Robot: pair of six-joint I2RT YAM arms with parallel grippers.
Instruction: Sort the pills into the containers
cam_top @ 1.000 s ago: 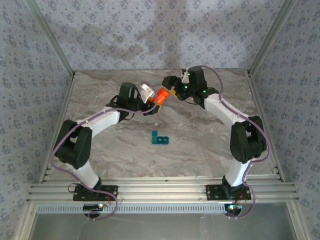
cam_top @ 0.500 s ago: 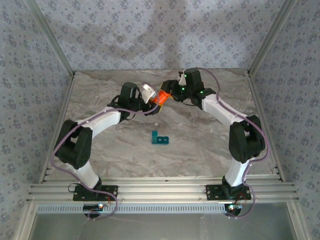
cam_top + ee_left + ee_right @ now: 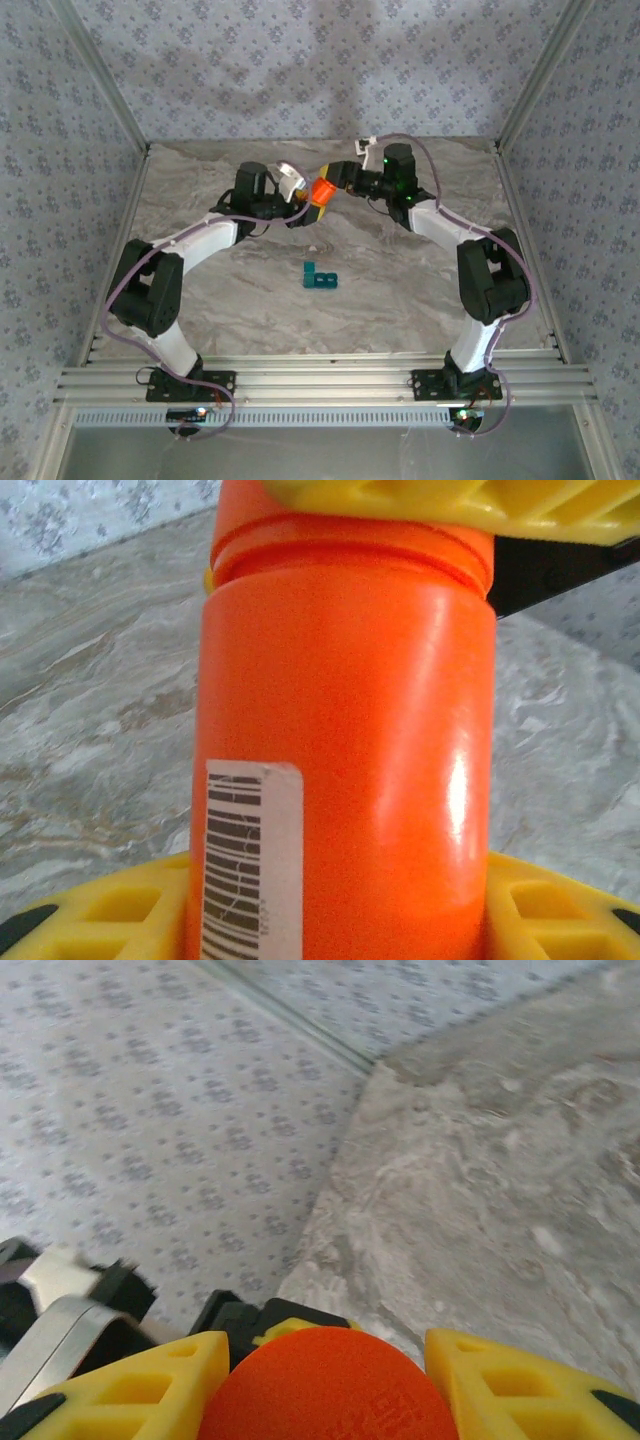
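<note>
An orange cylindrical bottle (image 3: 322, 190) with a barcode label (image 3: 250, 860) hangs above the far middle of the table. My left gripper (image 3: 303, 203) is shut on its body, yellow fingers (image 3: 100, 920) on both sides. My right gripper (image 3: 337, 184) comes from the opposite side and is shut on the bottle's orange cap (image 3: 330, 1385), one yellow finger (image 3: 420, 505) lying across the top. The teal-blue containers (image 3: 320, 277), a short strip of lidded compartments, lie on the marble table (image 3: 400, 290) nearer the arms, apart from both grippers. No pills are visible.
Patterned walls close the table at the back and both sides, and a metal corner post (image 3: 290, 1015) stands where two walls meet. Aluminium rails (image 3: 320, 385) cross the near edge by the arm bases.
The right wrist has swung round towards the bottle, its fingers now around the cap. The left gripper and bottle shifted slightly towards the back.
</note>
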